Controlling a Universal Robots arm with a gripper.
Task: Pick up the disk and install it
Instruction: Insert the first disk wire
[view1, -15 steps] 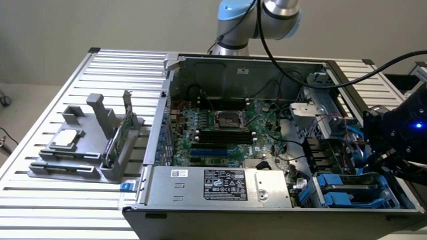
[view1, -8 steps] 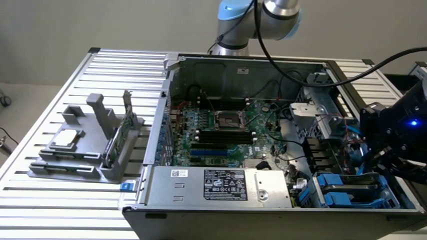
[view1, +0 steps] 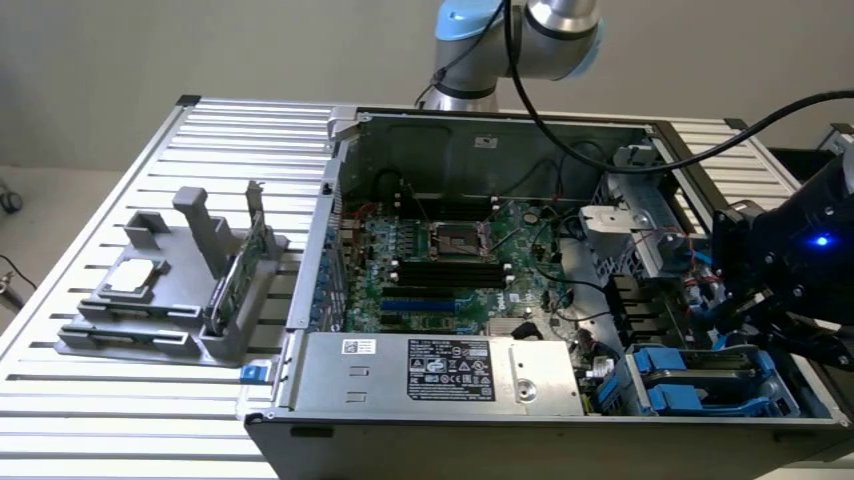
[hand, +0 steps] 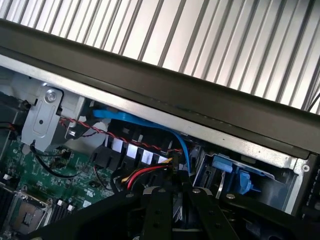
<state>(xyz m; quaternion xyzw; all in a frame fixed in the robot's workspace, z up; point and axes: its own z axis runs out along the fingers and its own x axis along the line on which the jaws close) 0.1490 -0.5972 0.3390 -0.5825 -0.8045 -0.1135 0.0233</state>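
My gripper (view1: 738, 312) hangs over the exterior view's right end of the open computer case (view1: 334, 200), just above the drive bay with blue plastic rails (view1: 697, 382). In the wrist view its two dark fingers (hand: 156, 212) stand close together, clamped on a thin dark edge (hand: 176, 202) that I take for the disk. The gripper's body hides the rest of the disk in the exterior view. The wrist view also has the bay's blue latch (hand: 231, 169) and its grey cavity beyond the fingertips, beside red, yellow and blue cables (hand: 150, 172).
A grey fixture (view1: 134, 335) on the slatted table holds a small square silver chip (view1: 134, 275) and an upright green circuit card (view1: 243, 268). Inside the case are the motherboard (view1: 441, 265), the power supply (view1: 441, 370) and a silver bracket (view1: 607, 220). The case's dark wall (hand: 200, 100) runs close by the gripper.
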